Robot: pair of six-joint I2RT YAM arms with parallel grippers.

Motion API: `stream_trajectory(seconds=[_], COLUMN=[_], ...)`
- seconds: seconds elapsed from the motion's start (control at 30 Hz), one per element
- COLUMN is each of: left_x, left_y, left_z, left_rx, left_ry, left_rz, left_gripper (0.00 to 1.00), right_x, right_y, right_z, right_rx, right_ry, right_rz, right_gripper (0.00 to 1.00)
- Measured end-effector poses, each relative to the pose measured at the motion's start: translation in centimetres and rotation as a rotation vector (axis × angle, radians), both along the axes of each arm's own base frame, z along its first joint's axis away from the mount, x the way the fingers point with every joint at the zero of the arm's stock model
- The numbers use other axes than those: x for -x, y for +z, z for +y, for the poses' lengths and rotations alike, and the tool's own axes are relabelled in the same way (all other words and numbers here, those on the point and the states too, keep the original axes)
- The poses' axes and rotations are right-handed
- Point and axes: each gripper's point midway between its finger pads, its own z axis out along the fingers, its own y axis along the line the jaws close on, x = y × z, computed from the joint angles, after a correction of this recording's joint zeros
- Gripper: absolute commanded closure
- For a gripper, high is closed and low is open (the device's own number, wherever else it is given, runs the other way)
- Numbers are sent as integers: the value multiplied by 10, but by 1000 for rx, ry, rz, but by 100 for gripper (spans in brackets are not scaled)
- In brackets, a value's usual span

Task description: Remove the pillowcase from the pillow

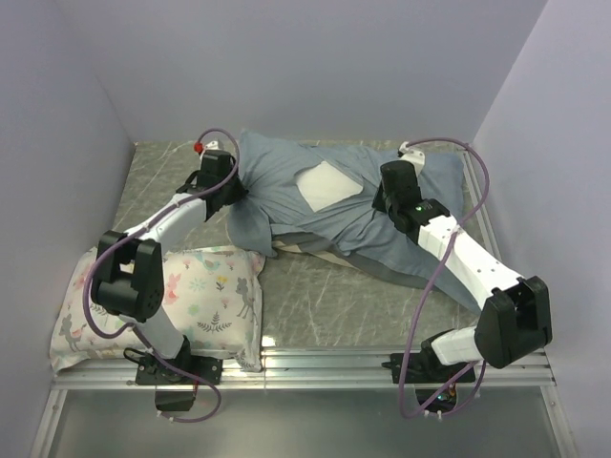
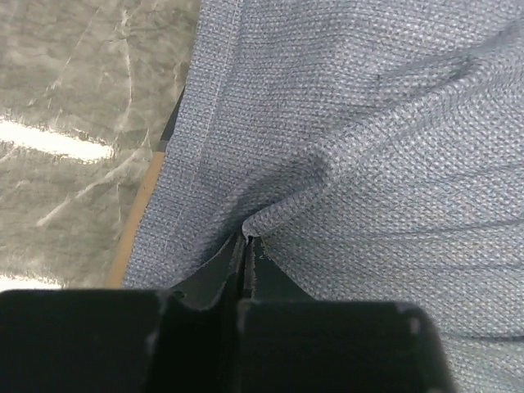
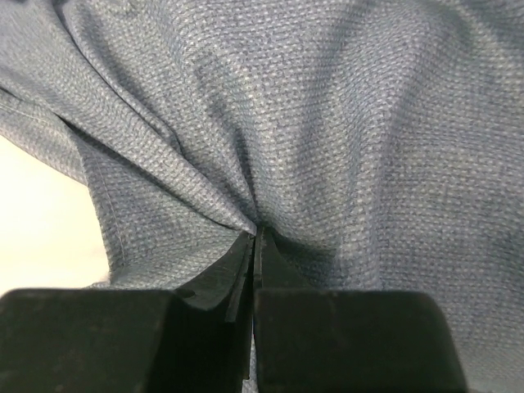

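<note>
Pinching the grey-blue cloth of the pillowcase [image 1: 277, 186], the left fingers [image 2: 244, 246] and right fingers [image 3: 254, 246] are both closed tight, each on a small fold of it. The pillowcase lies bunched along the far edge of the surface [image 1: 325, 301], with a patch of the white pillow [image 1: 326, 184] showing at its middle. A floral pillow [image 1: 205, 286] sits at the near left corner.

No legible text, label, brand or number anywhere.
</note>
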Motion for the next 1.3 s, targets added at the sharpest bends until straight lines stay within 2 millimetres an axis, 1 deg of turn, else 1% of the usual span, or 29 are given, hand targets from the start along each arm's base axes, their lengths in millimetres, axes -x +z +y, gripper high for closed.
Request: stream_trajectory(seconds=[0.03, 0.07, 0.17, 0.2, 0.23, 0.27, 0.3, 0.33, 0.37, 0.47, 0.57, 0.63, 0.7, 0.73, 0.83, 0.87, 0.93, 0.97, 1.03, 1.07, 1.13, 1.17, 1.23, 1.27, 1.3], left_x=[0, 0, -3, -4, -5, -5, -6, -6, -4, 5, 19, 30, 40, 45, 54, 55, 55, 56, 59, 61, 64, 66, 70, 72, 73], left_y=[1, 3, 17, 24, 29, 37, 44, 53, 62, 91, 115, 125, 126, 123, 108, 100, 86, 78, 64, 58, 47, 43, 39, 38, 38], left_z=[-1, -2, -5, -6, -6, -7, -8, -10, -12, -27, -52, -74, -95, -105, -129, -134, -139, -138, -133, -128, -119, -115, -105, -100, -93], left_rx=[-6, -16, -64, -78, -92, -109, -121, -136, -153, -188, -197, -196, -197, -201, -214, -221, -230, -237, -253, -261, -265, -263, -247, -232, -218], left_ry=[-6, -10, -21, -21, -23, -25, -27, -31, -34, -57, -107, -151, -201, -223, -280, -291, -297, -295, -282, -274, -253, -246, -224, -214, -201], left_rz=[0, 1, -18, -29, -37, -48, -62, -79, -95, -151, -208, -235, -245, -241, -216, -203, -176, -158, -127, -116, -96, -88, -80, -80, -79], left_gripper=[90, 78, 68, 59, 53, 49, 41, 37, 29, 18, 12, 11, 10, 10, 12, 21, 31, 40, 48, 62, 74, 85, 93, 99, 100], right_x=[0, 0, 2, 3, 4, 4, 4, 4, 4, 4, 4, 5, 5, 5, 5, 5, 5, 5, 5, 4, 3, 3, 2, 2, 2], right_y=[-2, -3, -6, -7, -8, -9, -9, -9, -10, -10, -10, -10, -10, -10, -10, -10, -10, -10, -10, -10, -11, -12, -14, -15, -15], right_z=[1, 1, 2, 2, 4, 5, 6, 6, 6, 7, 7, 7, 8, 8, 9, 9, 8, 8, 6, 4, 0, -3, -12, -16, -22], right_rx=[-1, -2, 3, 4, 5, 6, 7, 7, 7, 6, 6, 6, 7, 7, 8, 9, 12, 14, 18, 18, 5, -3, -35, -55, -76], right_ry=[2, 3, 4, 6, 10, 12, 13, 13, 13, 15, 16, 17, 19, 19, 19, 19, 17, 15, 6, 2, 0, -6, -12, -14, -19], right_rz=[1, 0, 1, 1, 3, 4, 3, 1, 1, -1, -1, -1, -1, -1, -1, -1, -2, -3, -4, -3, 1, 3, 6, 8, 8], right_gripper=[100, 100, 100, 100, 100, 100, 100, 100, 100, 100, 100, 100, 100, 100, 100, 100, 100, 99, 99, 99, 99, 99, 99, 99, 100])
